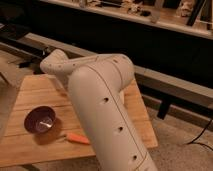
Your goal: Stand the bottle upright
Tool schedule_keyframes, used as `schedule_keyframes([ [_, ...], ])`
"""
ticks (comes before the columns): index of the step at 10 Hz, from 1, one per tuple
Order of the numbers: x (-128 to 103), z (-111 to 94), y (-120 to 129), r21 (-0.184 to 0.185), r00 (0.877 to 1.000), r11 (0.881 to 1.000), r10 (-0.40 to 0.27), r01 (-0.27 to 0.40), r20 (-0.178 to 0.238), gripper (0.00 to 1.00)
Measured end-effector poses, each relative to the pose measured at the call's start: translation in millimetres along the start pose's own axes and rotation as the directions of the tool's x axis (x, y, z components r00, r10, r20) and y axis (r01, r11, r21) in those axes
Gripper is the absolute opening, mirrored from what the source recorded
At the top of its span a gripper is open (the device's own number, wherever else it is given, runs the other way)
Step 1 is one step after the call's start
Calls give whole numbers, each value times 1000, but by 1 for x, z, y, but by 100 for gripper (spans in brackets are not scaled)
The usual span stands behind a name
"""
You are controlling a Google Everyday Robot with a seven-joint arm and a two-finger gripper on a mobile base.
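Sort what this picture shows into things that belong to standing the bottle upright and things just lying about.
Job in hand:
- arm, bent over the wooden table
- gripper: not in view
- bottle: not in view, perhaps hidden behind the arm

Lying about:
- purple bowl, on the table
- orange carrot, near the bowl

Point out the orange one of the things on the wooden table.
The carrot, lying at the table's front beside the arm; the bowl next to it is dark purple. The tool is out of view.
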Motion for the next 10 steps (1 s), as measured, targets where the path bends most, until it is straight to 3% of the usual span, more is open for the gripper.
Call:
schedule_keyframes([
  [2,-7,-20,-3,-44,984,984,174,-172,37,80],
  [3,-7,-25,-5,-59,964,963,264,-262,36,80],
  [5,-1,-27,-12,-93,900,896,436,-433,12,80],
  [7,3,-22,-19,-118,813,806,583,-580,-13,80],
  [9,-1,-17,-25,-140,747,739,665,-659,-4,80],
  [10,-4,-16,-28,-150,729,721,685,-677,4,80],
])
